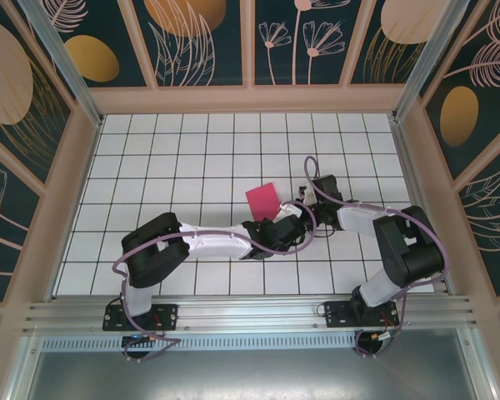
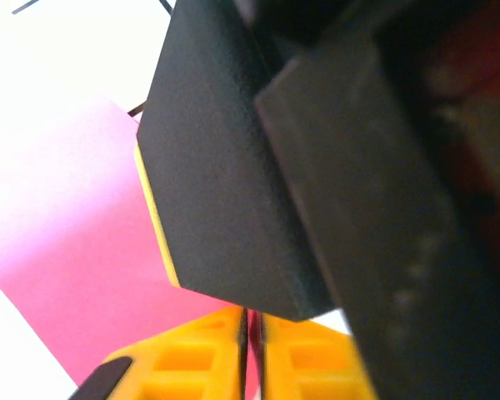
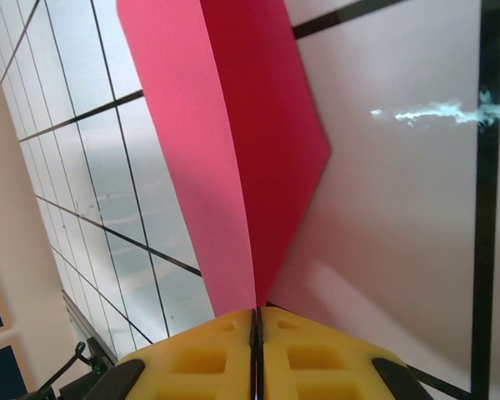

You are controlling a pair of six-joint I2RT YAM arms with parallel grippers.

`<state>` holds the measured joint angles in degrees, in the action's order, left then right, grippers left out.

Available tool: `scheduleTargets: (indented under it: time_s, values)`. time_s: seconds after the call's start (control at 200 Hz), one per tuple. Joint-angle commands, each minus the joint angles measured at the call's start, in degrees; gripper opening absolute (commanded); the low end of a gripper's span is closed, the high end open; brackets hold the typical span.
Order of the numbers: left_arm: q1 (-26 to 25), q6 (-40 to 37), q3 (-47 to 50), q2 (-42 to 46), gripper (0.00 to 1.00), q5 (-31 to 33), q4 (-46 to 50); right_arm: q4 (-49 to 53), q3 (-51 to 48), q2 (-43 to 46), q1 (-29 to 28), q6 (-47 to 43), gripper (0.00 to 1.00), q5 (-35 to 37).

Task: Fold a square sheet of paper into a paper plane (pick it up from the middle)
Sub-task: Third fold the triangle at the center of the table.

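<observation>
The square sheet of paper (image 1: 262, 200) sits near the middle of the surface (image 1: 150, 150). The left end effector (image 2: 252, 346) meets its near edge from the front. The right end effector (image 3: 257, 329) holds its right side, just beside the left one.

Left arm (image 1: 212, 242) and right arm (image 1: 358, 218) showed white link shells, black joints and looping purple cables (image 1: 309, 177). Right gripper (image 3: 257, 315), lower frame, bore yellow waffle-moulded fingers (image 3: 202, 360).
</observation>
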<state>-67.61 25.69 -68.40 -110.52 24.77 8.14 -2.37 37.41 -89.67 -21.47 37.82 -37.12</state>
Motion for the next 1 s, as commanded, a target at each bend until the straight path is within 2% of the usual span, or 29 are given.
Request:
scheduleTargets:
  time_s: [0.0, 0.11, 0.225, 0.3, 0.355, 0.485, 0.676, 0.851, 0.996]
  values:
    - [-0.06, 0.11, 1.41, 1.41, 0.08, 1.95, 0.15, 1.84, 1.61, 0.73, 0.09, -1.69, 0.15, 0.78]
    - [-0.07, 0.15, 2.16, 2.23, 0.0, 2.28, -0.87, 2.37, 1.96, 1.17, 0.18, -2.18, 0.2, 1.0]
    - [-0.02, 0.97, 3.4, 3.69, 0.0, 2.71, -2.16, 3.73, 2.49, 2.27, 0.5, -3.46, 0.25, 2.04]
    - [0.16, 2.11, 5.14, 5.29, 0.0, 2.55, -3.93, 4.91, 2.99, 3.3, 0.99, -4.39, 0.32, 2.37]
    - [0.67, 2.73, 6.79, 6.71, 0.0, 0.57, -5.85, 5.73, 3.33, 4.2, 1.38, -4.92, 0.38, 3.18]
    - [3.42, 4.72, 10.8, 9.44, 0.0, -7.14, -11.42, 6.46, 3.85, 5.53, 2.12, -6.47, 0.39, 3.26]
    - [6.94, 6.22, 16.79, 11.94, 0.0, -15.96, -18.36, 7.19, 7.23, 4.59, 2.13, -9.01, 0.37, 3.11]
    - [7.87, 7.21, 19.02, 13.62, 0.0, -17.6, -19.7, 9.14, 13.25, -0.46, 1.64, -12.72, 0.26, 2.58]
    - [8.3, 8.05, 20.18, 14.01, 0.0, -18.1, -20.43, 11.66, 19.13, -6.63, 0.01, -16.67, 0.24, 0.3]
